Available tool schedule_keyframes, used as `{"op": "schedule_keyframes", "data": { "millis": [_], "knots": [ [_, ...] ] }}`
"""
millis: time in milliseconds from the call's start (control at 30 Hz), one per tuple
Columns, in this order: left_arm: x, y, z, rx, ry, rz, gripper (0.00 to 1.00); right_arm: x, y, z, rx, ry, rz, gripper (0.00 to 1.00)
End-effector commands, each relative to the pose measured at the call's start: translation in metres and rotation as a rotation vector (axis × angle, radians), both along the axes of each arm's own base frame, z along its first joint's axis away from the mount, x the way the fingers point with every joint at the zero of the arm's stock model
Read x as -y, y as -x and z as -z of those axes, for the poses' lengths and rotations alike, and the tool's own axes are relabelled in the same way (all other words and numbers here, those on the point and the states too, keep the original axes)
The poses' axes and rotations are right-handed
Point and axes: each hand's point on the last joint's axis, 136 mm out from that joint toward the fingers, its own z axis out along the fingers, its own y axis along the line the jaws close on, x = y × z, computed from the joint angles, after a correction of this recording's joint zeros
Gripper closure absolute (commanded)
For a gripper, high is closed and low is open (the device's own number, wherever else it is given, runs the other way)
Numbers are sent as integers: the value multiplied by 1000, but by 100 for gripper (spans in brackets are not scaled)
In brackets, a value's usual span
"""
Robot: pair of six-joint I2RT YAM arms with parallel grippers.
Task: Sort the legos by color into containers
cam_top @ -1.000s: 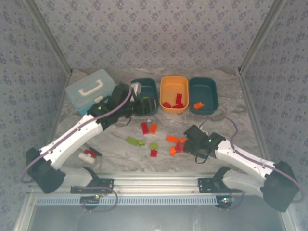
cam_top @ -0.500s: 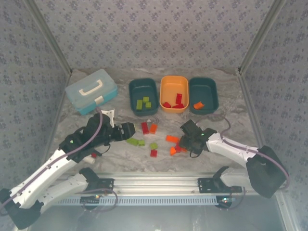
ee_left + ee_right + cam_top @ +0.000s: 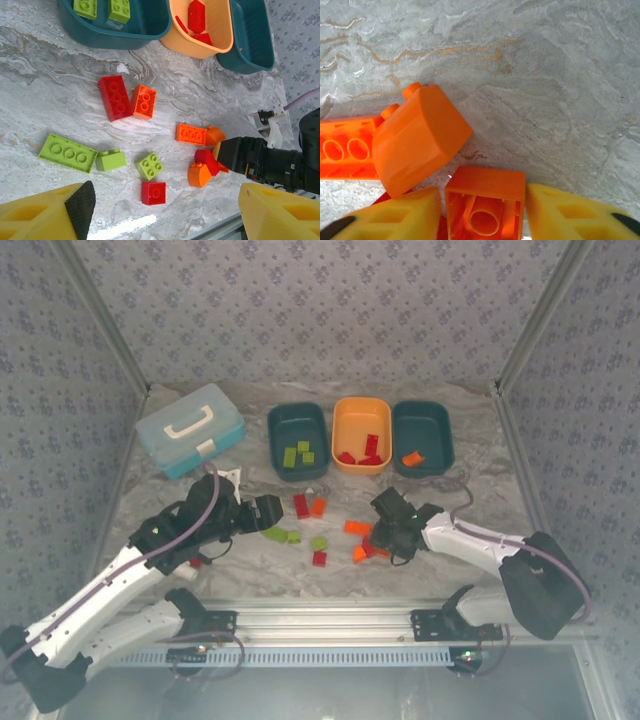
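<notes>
Worktop: a marbled grey-white surface [image 3: 255, 575] with patterned walls around it.
Containers: three shallow plastic tubs stand in a row at the far side: the left dark teal tub [image 3: 298, 420], the orange tub [image 3: 360, 418] in the middle and the right dark teal tub [image 3: 425, 430].
Sorted legos: lime green bricks [image 3: 303, 446] lie in the left dark teal tub. Red bricks [image 3: 371, 445] lie in the orange tub. One orange brick [image 3: 412, 458] lies in the right dark teal tub.
Loose legos, left and centre: a long red brick [image 3: 115, 97] lies side by side with a shorter orange brick [image 3: 144, 101]. Nearer, a long lime green brick [image 3: 68, 153] lies just beside a small lime green block [image 3: 111, 160]. A square lime green brick [image 3: 150, 165] and a square red brick [image 3: 153, 192] lie nearer still.
Loose legos, right: a flat orange studded brick [image 3: 345, 155] touches an orange sloped brick [image 3: 417, 137].
Left tool [image 3: 268, 512]: released, its yellow fingers [image 3: 45, 220] wide apart with nothing between them. It is at the left end of the loose bricks.
Right tool [image 3: 383, 535]: closing on a small orange plastic brick [image 3: 485, 205] at the right cluster. A finger sits at each side, and the brick's hollow underside faces the wrist camera.
Case: a light blue lidded case with white handle [image 3: 190, 428] stands far left, beside the tubs.
</notes>
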Motion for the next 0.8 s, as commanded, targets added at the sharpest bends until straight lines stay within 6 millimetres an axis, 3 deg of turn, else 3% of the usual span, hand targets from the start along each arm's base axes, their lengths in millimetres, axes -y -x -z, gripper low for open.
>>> {"op": "schedule_keyframes", "data": {
  "millis": [0,100,233,300,433,500,600,667,767],
  "knots": [
    [16,9,2,-32,54,75,22,7,6,6,-16,24,25,58],
    [36,22,2,-65,154,172,21,12,6,2,1,43,29,68],
    [48,36,7,-111,239,236,19,20,5,-12,35,74,33,71],
    [49,37,7,-113,253,232,18,25,5,-26,59,85,31,72],
    [55,28,-8,-79,295,221,17,34,-7,-71,138,103,25,73],
    [62,19,-16,-62,297,215,17,40,-21,-96,182,111,18,73],
    [79,1,-26,-42,296,221,17,51,-60,-129,241,112,40,73],
    [92,-12,-34,-26,309,227,17,61,-90,-141,267,116,69,73],
    [108,-36,-44,-11,324,223,16,76,-143,-144,279,103,122,74]
  ]
}}
